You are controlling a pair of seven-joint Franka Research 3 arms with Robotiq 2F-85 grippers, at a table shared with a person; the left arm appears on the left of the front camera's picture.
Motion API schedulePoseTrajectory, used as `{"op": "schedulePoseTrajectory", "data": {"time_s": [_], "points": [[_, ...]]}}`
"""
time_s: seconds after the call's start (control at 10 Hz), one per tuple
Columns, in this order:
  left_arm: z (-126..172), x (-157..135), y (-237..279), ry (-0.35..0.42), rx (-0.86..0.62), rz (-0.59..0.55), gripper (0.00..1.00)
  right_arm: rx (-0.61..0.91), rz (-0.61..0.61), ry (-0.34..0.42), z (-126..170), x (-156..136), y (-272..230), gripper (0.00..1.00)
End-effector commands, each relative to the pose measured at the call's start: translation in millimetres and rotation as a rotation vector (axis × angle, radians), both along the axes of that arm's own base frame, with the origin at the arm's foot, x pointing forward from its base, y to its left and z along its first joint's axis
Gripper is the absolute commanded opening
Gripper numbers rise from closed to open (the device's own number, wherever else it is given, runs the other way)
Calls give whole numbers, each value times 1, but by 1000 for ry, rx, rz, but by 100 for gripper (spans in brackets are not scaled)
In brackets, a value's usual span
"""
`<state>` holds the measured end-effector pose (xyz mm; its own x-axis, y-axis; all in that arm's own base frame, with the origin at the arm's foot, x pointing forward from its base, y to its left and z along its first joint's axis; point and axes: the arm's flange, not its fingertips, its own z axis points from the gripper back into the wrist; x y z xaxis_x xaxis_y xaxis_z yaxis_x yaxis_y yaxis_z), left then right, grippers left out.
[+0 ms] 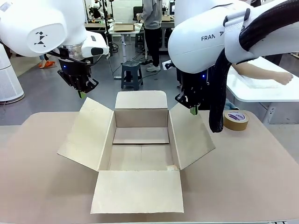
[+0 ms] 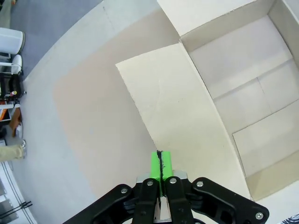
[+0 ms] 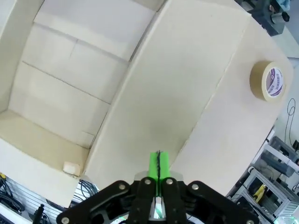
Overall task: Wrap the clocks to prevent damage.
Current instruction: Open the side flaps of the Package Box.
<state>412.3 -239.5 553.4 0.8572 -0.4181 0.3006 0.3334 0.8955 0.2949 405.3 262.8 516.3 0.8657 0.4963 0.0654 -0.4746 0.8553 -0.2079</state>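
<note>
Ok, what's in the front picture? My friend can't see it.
An open cardboard box sits in the middle of a tan table, its four flaps spread out. The robot's left hand and right hand hang shut above the side flaps, holding nothing, and a roll of tape lies to the right of the box.

Open cardboard box, tape roll, grey stool

The right arm hides the person (bar a forearm); the tape roll has illegible print.
</note>
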Motion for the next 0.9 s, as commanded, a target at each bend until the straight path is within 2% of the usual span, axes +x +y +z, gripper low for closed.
{"op": "schedulePoseTrajectory", "data": {"time_s": [0.0, 0.1, 0.2, 0.4, 0.6, 0.8], "points": [[0, 0, 0, 0, -1, 0, 1, -14, -109, 6, -10, 2, -2, 1], [-10, 3, -2, 46, 21, 156, 1, 40, -234, 26, -19, 5, -6, 1], [-20, 6, 0, 74, 45, 285, 1, 31, -326, 18, -30, 6, -10, 1], [-36, 9, 10, 114, 46, 488, 1, -2, -492, 17, -51, 4, -12, 1], [-51, 9, 17, 162, -48, 584, 1, 21, -512, -34, -68, -2, -9, 1], [-47, 7, 22, 123, -89, 623, 1, 16, -512, -40, -75, -4, -10, 1]]}}
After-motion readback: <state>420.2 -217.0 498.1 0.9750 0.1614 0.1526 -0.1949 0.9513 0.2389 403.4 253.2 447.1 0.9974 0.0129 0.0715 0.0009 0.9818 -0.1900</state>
